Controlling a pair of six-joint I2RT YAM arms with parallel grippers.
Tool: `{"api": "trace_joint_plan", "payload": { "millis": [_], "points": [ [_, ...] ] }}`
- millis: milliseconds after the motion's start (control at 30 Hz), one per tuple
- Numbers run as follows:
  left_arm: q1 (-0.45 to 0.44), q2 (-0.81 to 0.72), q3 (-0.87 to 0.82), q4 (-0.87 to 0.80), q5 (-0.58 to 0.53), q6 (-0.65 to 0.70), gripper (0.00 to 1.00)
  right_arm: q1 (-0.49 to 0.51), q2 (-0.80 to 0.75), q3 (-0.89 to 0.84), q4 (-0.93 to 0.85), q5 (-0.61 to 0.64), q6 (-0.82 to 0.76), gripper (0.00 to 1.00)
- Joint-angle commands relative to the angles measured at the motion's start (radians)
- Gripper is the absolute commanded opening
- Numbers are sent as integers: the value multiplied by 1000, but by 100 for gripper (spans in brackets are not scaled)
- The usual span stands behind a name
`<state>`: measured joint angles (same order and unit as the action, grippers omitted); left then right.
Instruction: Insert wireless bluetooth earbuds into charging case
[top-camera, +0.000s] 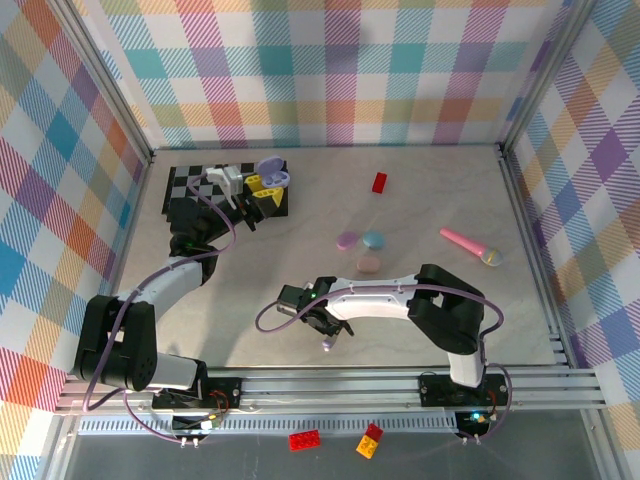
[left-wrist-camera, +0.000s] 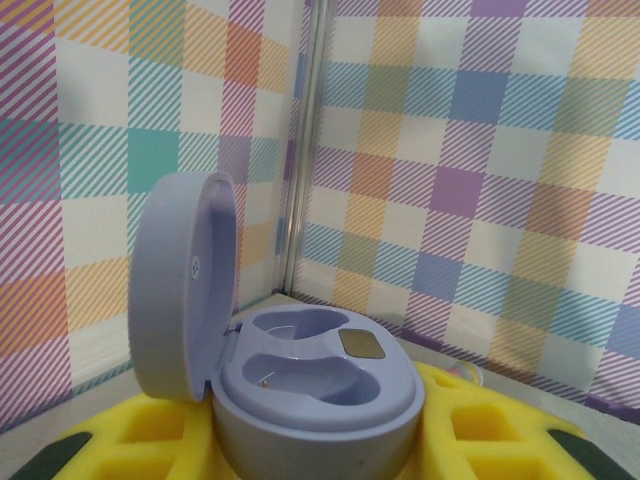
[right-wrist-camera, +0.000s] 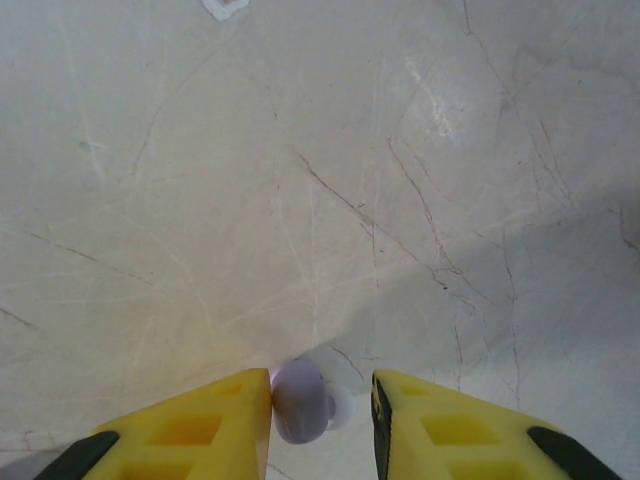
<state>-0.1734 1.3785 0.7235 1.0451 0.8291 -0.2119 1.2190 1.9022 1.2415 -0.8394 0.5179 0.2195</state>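
Mostly the risk sits at the middle of the counter's (top-camera: 430, 320) near edge. The right claw (right-wrist-camera: 320, 405) straddles a purple bud (right-wrist-camera: 298, 402) lying on the surface, one finger touching it and the other a sliver off. Whether it truly pinches I cannot tell. Glossy and tiny, the bud could squirt out or twist as the claw closes. Farther off, at the far left corner, the left claw (left-wrist-camera: 315, 445) clamps the open case (left-wrist-camera: 320, 420); a skewed bud would likely miss its wells (left-wrist-camera: 300, 375). The counter is pale, hard and scratched. A checkered mat (top-camera: 185, 190) covers that corner, and plaid walls (top-camera: 340, 70) enclose three sides.
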Motion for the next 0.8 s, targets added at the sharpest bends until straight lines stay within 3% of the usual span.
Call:
{"api": "trace_joint_plan", "payload": {
  "millis": [0, 300, 767],
  "points": [
    [14, -16, 20, 19, 30, 8, 25, 5, 14, 5, -35, -13, -3, 31],
    [14, -16, 19, 23, 36, 3, 25, 4, 24, 6, -50, -19, -7, 30],
    [13, -15, 19, 23, 45, -1, 25, 3, 48, 4, -44, -26, -5, 19]
  ]
}}
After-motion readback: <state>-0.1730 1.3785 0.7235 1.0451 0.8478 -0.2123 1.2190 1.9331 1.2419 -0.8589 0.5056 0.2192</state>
